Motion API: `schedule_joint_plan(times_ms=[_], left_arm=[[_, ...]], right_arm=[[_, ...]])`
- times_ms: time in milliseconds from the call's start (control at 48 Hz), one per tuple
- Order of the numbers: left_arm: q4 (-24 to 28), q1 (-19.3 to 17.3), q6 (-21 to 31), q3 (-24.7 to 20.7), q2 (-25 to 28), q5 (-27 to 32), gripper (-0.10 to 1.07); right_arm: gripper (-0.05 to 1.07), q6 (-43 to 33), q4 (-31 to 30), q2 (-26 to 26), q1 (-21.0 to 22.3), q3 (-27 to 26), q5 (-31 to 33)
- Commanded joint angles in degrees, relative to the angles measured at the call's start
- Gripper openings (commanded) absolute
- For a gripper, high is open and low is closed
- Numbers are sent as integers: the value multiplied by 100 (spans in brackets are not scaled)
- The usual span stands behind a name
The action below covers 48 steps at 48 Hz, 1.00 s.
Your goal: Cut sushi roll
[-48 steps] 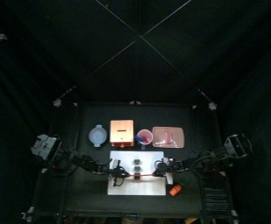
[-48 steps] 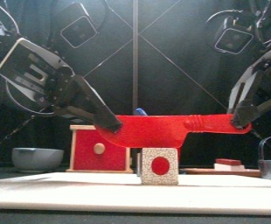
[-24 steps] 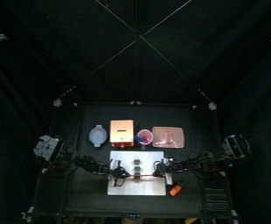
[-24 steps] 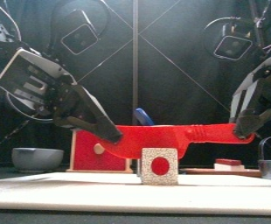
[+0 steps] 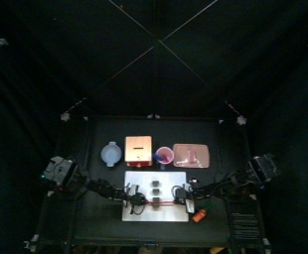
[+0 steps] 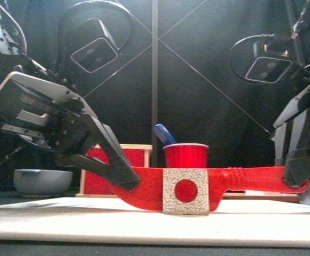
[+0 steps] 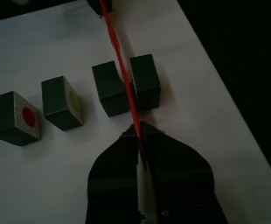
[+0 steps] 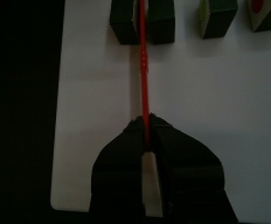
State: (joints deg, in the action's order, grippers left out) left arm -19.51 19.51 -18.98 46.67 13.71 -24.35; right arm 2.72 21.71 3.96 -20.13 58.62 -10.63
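Gripping one red knife (image 7: 118, 66) end-to-end, both arms' fingers (image 7: 139, 154) clamp it among four sushi roll (image 7: 128, 84) pieces.

Top view looks straight down from far; front and wrist views share the white board (image 7: 208, 96) close up

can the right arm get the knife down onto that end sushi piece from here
Probably yes: the red knife already lies in the gap beside the end sushi piece, held by the right gripper and left gripper, with nothing in between.
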Motion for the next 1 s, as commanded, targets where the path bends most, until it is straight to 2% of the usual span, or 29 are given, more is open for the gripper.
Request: schedule_joint_plan(times_ms=[0,167,312,646,792,979], left_arm=[[26,62,-44,35,-18,132,37],[35,9,-70,44,-272,132,37],[158,-35,-88,88,-686,158,37],[729,-765,-70,123,-1266,202,39],[633,-1160,-44,70,-1503,202,41],[606,-1318,-44,62,-1723,158,51]], right_arm=[[32,35,9,-62,-97,-26,53],[32,44,-35,185,-88,-18,97],[32,53,-167,668,-44,53,378],[32,44,-958,1644,571,193,853],[32,44,-1213,1925,835,211,1063],[32,44,-1380,2224,1046,211,1345]])
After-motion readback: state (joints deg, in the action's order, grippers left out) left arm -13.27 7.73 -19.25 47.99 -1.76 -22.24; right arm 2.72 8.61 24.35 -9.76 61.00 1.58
